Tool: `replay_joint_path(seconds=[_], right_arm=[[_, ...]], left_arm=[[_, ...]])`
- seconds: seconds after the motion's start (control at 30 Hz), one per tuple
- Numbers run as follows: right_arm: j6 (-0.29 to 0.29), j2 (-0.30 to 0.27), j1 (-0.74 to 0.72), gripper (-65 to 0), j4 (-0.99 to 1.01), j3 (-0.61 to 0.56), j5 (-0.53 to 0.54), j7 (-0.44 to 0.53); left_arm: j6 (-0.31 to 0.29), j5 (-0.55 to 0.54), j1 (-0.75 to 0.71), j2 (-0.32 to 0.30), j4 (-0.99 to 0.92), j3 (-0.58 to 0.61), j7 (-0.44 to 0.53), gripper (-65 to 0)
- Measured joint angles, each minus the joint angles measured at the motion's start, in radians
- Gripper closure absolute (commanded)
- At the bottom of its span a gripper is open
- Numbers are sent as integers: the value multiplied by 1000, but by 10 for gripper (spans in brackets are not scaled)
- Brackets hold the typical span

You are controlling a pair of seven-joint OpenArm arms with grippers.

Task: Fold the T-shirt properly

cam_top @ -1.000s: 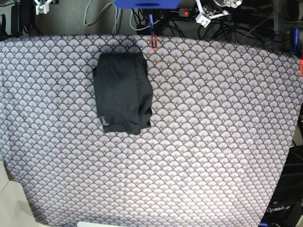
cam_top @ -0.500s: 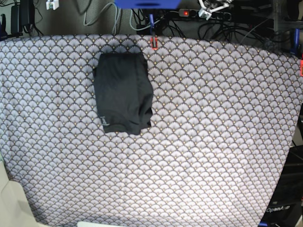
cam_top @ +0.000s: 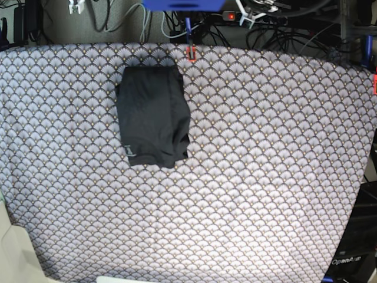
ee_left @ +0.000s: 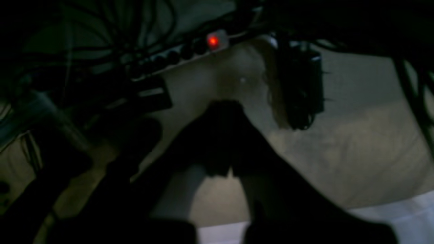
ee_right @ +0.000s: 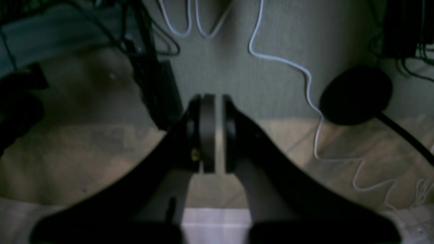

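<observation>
The black T-shirt [cam_top: 153,115] lies folded into a compact rectangle on the fan-patterned tablecloth [cam_top: 247,177], left of centre near the far edge. Neither gripper is near it. My right gripper [cam_top: 76,6] peeks in at the top left, beyond the table. In the right wrist view my right gripper [ee_right: 217,112] has its pads almost together with nothing between them. My left gripper [cam_top: 246,16] sits at the top right of centre, also beyond the table. In the left wrist view my left gripper [ee_left: 222,115] is shut and empty, pointing at the floor behind the table.
An orange clamp [cam_top: 191,54] grips the cloth at the far edge. Behind the table are tangled cables, a power strip with a red light [cam_top: 231,16], a blue bar [cam_top: 182,4] and a white cable [ee_right: 312,101].
Both grippers have drawn further back toward the top edge, away from the table. The T-shirt has not moved.
</observation>
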State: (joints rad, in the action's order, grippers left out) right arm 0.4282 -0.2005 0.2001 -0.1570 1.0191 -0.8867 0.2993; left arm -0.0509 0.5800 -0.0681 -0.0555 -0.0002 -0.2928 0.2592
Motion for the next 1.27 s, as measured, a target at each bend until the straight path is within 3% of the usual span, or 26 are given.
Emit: replay_joint_path(seconds=[0.13,0.27,0.47,0.63,0.83,1.03,1.27], right_arm=[[-90,4,-14,-26,1,0,0,13],[-161,14,-16,-27,-1,-72,-27,13],[-376,71,-6,-27,18,-195,-57,64],[-491,55,-20,-27,91,-238,-58,57],[-613,55,-50,-27,88,-238,-60,63],[-678,71,-39,-25,92,-256,-56,41],[-680,113,-30,-21,89,-255,-56,117]], left_arm=[[95,-1,0,15,0,-5,0,0],[212,-5,-4,9,0,-23,0,0],[222,-7,-18,8,0,-211,-1,0],[224,-4,-14,3,0,-267,-81,0],[219,-4,11,14,0,-274,-84,0],[223,-5,7,29,0,-315,-84,0],[223,-4,10,26,0,-334,-83,0]])
